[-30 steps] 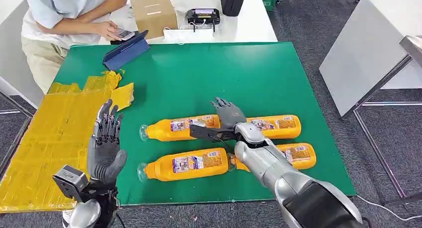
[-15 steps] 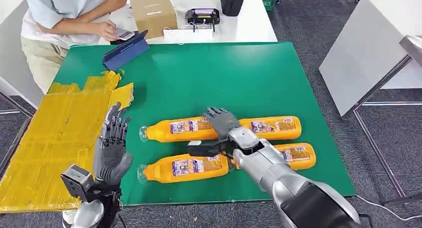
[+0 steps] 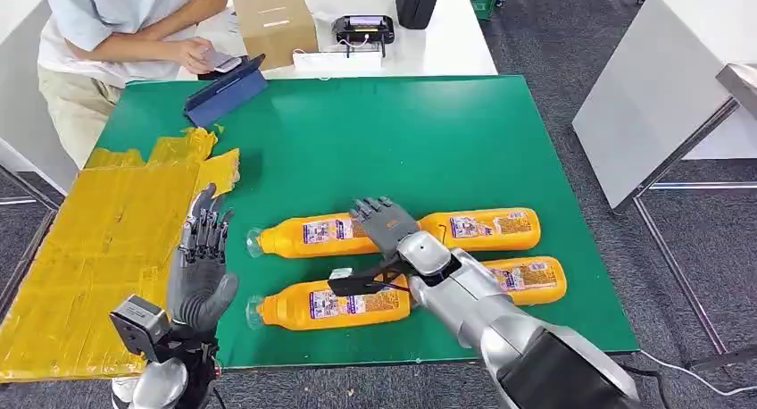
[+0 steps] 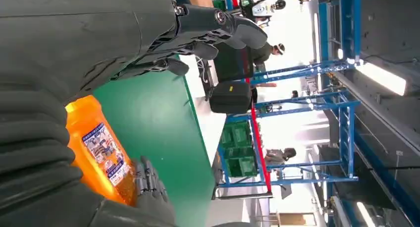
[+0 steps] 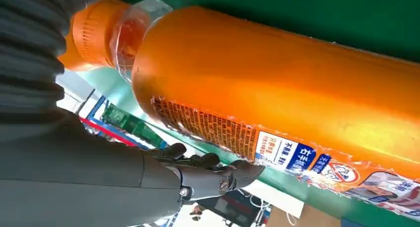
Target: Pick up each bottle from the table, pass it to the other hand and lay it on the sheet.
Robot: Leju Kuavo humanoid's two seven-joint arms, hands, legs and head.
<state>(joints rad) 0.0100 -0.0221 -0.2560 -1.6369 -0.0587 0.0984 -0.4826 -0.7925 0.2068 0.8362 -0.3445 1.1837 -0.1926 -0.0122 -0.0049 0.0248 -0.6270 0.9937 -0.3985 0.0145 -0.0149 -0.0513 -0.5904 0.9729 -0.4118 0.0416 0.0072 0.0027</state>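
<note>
My left hand (image 3: 198, 266) stands upright near the front edge of the green bench (image 3: 464, 132), fingers (image 3: 207, 220) spread and holding nothing, just beside the yellow sheet (image 3: 98, 239). My right hand (image 3: 386, 226) hovers spread and empty over four orange bottles lying on their sides, wrist camera above the near left bottle (image 3: 330, 303), fingers over the far left bottle (image 3: 299, 236).

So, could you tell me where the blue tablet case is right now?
In the head view the blue tablet case sits at the far left corner of the green table, by the person, just beyond the yellow sheet.
</note>
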